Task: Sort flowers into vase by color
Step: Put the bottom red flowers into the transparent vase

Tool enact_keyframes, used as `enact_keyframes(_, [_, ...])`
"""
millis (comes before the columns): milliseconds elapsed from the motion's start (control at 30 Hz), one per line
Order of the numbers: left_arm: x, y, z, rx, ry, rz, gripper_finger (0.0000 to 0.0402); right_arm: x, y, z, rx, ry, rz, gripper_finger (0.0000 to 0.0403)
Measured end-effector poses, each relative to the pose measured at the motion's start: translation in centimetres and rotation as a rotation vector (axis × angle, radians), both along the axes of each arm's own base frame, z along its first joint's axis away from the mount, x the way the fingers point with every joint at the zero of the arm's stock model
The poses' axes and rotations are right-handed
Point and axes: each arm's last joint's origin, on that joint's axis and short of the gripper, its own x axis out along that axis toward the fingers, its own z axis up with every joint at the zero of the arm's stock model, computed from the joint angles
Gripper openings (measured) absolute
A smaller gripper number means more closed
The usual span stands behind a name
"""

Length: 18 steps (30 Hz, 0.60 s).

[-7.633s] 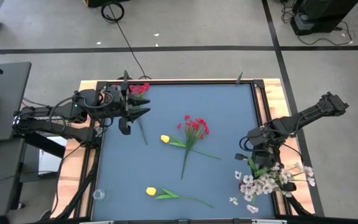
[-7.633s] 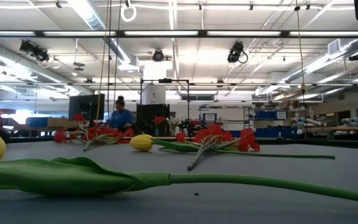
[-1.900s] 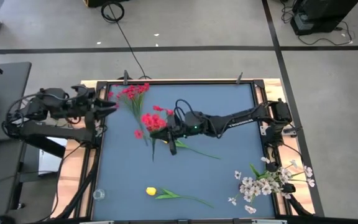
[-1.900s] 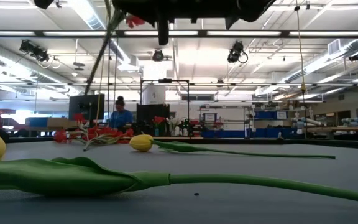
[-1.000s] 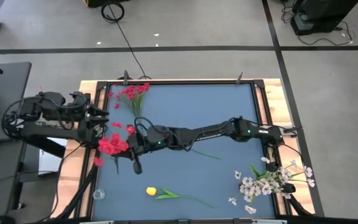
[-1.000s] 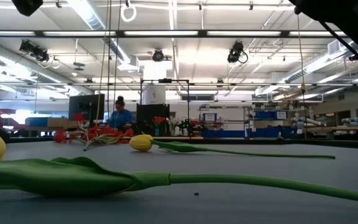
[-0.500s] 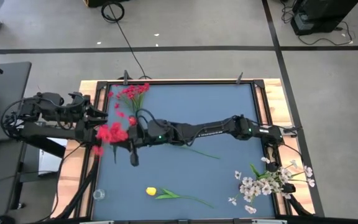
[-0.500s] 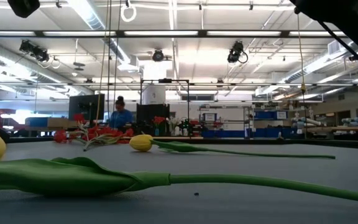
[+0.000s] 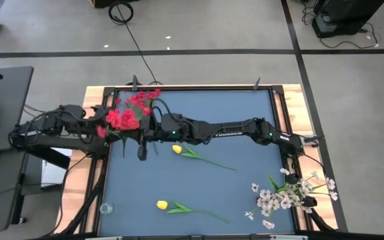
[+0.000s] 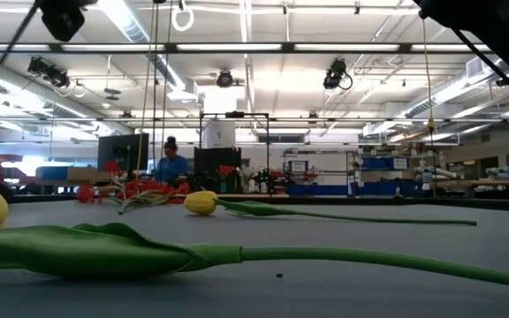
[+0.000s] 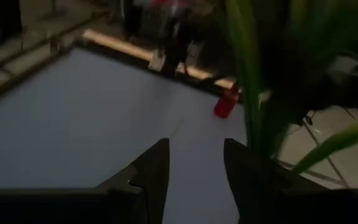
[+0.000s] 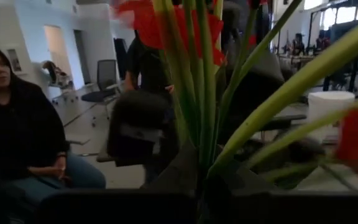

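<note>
Right gripper [image 9: 141, 135]: reaches far across the table [image 9: 245, 107] to its left side, fingers clamped narrow on the green stems of a red bunch [image 9: 122, 119]; in the right wrist view the stems [image 12: 194, 93] rise straight out from between the fingers.
Red bunch: its blossoms hang just left of the right gripper, over the table's left edge, between the two grippers.
Left gripper [image 9: 99, 115]: just left of the held blossoms, at the table's left rim; its fingers [image 11: 151, 171] stand partly apart with nothing between them, and green stems [image 11: 253, 81] pass close beside them.
Second red bunch [image 9: 141, 99]: lies on the table just beyond the right gripper, near the far left corner.
Tulip [image 9: 177, 150]: lies just right of the right gripper and nearer the front, under that arm, stem running toward the table's middle.
Second tulip [image 9: 162, 205]: lies well in front of the right gripper, near the front edge.
White sprays [image 9: 287, 192]: far from both grippers, at the front right corner.
People: one sits in the room in the right wrist view [image 12: 17, 124]; another stands far behind the table in the low view [image 10: 171, 163].
</note>
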Motion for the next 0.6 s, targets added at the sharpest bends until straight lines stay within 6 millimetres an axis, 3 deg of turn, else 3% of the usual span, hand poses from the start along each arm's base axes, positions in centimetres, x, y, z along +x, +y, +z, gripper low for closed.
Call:
enact_keyframes(200, [-0.1, -0.1, 0.1, 0.047, -0.014, -0.060, 0.0157, 0.0, -0.6, -0.1, 0.019, 0.011, -0.018, 0.0016])
enact_keyframes(400, [-1.7, -0.1, 1.4, 0.094, -0.027, -0.042, 0.0161, -0.4, -2.0, 0.8, 0.014, -0.010, -0.076, 0.0016])
enact_keyframes(600, [-2.1, 0.0, 1.9, 0.126, -0.026, -0.007, 0.0221, -0.6, -2.9, 1.1, -0.015, 0.000, -0.109, 0.0016])
